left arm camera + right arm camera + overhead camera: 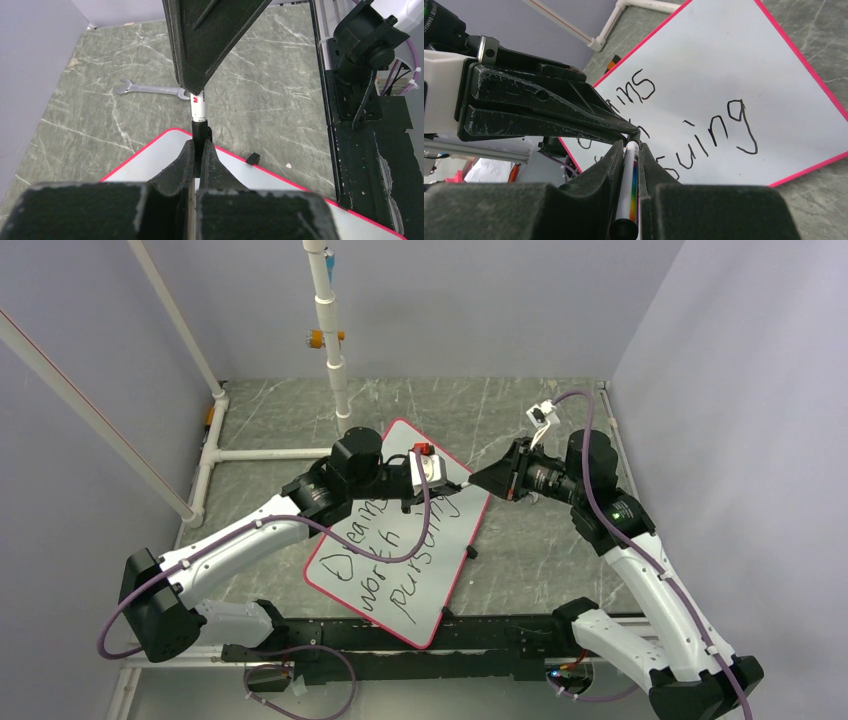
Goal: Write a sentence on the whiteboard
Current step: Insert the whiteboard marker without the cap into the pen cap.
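Lying slantwise on the grey-green marbled tabletop [540, 540], the large white, red-rimmed rectangular whiteboard [734, 55] sits between the arms and bears the black handwritten sentence [385, 558] (three lines). Above its far edge, the left gripper [199, 145] pinches the black end of a slim white-barrelled marker [198, 106]. The right gripper [631, 147] clamps the barrel.

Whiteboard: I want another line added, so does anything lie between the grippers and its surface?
Nothing visible does. The left gripper and right gripper both clamp the marker above the whiteboard near its far edge; only the sentence marks it.
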Tool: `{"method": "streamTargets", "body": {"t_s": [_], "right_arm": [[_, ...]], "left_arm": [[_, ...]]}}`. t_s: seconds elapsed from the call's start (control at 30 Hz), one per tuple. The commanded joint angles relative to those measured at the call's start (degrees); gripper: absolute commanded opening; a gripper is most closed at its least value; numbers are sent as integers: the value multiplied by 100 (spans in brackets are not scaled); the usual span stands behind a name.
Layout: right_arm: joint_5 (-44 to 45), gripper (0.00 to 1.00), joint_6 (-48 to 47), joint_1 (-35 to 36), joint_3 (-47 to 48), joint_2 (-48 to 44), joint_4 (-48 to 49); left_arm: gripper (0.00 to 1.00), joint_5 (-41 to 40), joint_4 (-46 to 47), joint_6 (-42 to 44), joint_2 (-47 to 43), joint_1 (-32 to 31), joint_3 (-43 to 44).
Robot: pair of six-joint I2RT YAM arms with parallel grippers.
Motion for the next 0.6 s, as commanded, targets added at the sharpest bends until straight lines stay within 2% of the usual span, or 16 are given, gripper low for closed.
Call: {"method": "streamTargets", "body": {"t_s": [0.0, 0.57], "right_arm": [[-325, 0, 16, 4, -122, 25, 355], [-692, 0, 378, 13, -439, 97, 838]], "left_arm": [[0, 180, 322, -83, -57, 11, 12], [0, 268, 360, -106, -79, -6, 14]]}}
